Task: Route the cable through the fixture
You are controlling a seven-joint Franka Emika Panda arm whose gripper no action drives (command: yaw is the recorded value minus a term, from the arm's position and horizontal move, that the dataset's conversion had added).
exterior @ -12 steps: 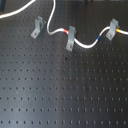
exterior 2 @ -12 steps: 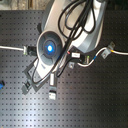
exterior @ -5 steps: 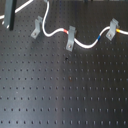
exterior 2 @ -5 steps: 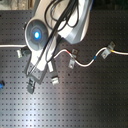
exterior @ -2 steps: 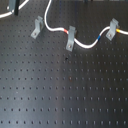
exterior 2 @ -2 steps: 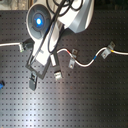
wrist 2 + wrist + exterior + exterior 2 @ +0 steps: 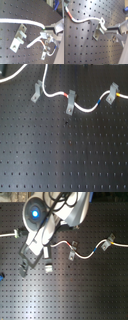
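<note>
- Your gripper (image 7: pixel 46 32) appears clamped on the cable (image 7: pixel 22 22). In the second wrist view the white cord runs straight into the closed fingertips.
- Since 2.4 s ago the arm (image 7: pixel 60 214) has swung toward the second exterior view's left and upper edge, taking its blue light with it. The cable's free run has been drawn over toward the plain clip.
- In the first exterior view, the three clips and the banded stretch of cable lie as they did before.
- The fixture (image 7: pixel 19 38) sits just beside your fingers in the second wrist view, with the cable crossing close by its raised end.
- In the first exterior view the fixture (image 7: pixel 36 92) is the leftmost clip. The cable (image 7: pixel 44 86) drops down just beside it, on the first exterior view's right. You cannot tell whether they touch.
- From there the cable runs on across the middle clip (image 7: pixel 70 102) and the right clip (image 7: pixel 113 94), all on the black perforated board (image 7: pixel 65 159).
</note>
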